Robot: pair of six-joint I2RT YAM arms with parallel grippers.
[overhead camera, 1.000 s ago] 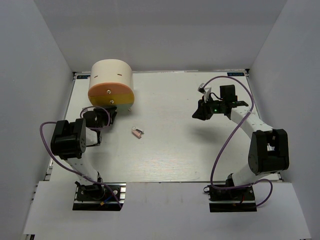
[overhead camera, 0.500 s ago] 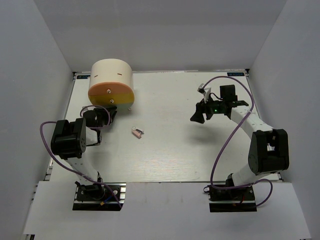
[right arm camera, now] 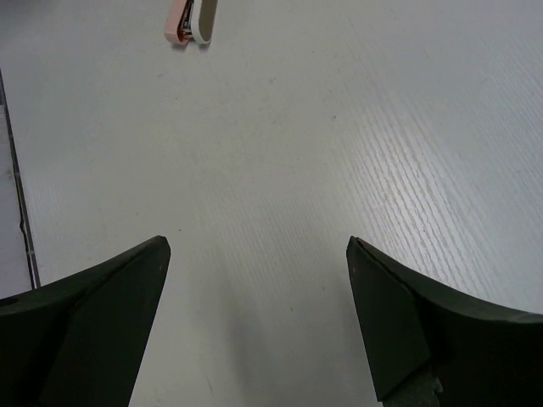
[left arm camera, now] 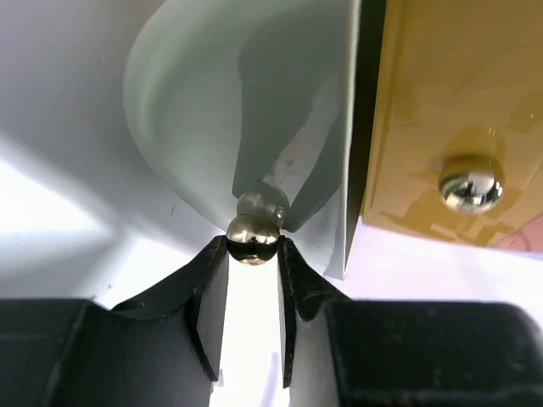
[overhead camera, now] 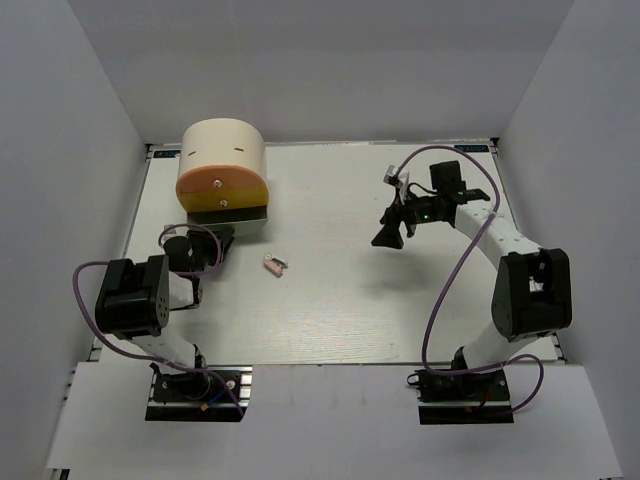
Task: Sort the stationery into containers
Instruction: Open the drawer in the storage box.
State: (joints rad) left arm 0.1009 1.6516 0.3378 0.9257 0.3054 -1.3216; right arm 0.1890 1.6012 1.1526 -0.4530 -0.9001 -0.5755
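Pink-and-white clip [overhead camera: 273, 265] lies flat on the table [overhead camera: 330, 300], near the cream organiser [overhead camera: 222, 165], off its front right. At the organiser's front, the left gripper [left arm camera: 253, 250] is pinched tight on a small shiny knob [left arm camera: 252, 231]. Well to the organiser's right, the right gripper [overhead camera: 388, 236] is spread wide, empty.

the left gripper [left arm camera: 253, 246] hides both sides of the knob [left arm camera: 253, 229]; beyond it the organiser [left arm camera: 441, 102] runs off top and right. the right gripper [right arm camera: 257, 246] has its fingers cut off below; the clip [right arm camera: 192, 20] far ahead is too small for detail.
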